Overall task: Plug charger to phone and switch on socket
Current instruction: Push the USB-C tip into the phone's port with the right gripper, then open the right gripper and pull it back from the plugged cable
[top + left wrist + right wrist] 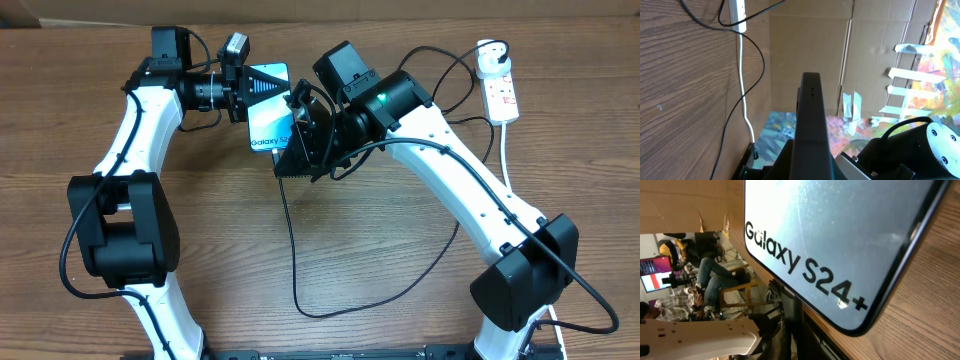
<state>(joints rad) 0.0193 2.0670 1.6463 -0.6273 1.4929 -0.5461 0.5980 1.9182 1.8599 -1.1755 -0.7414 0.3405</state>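
Blue-screened phone [270, 115] sits clamped in the left gripper [250, 93]; the right gripper [300, 125], closed on the charger [290, 230], meets its near edge.

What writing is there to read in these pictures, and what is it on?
"Galaxy S24+": on the phone, across its lit screen.
Any print on the socket: too small to read.
No other text is legible.

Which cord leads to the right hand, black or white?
The thin black cable, running up to the right hand; the white cord just trails from the power strip.
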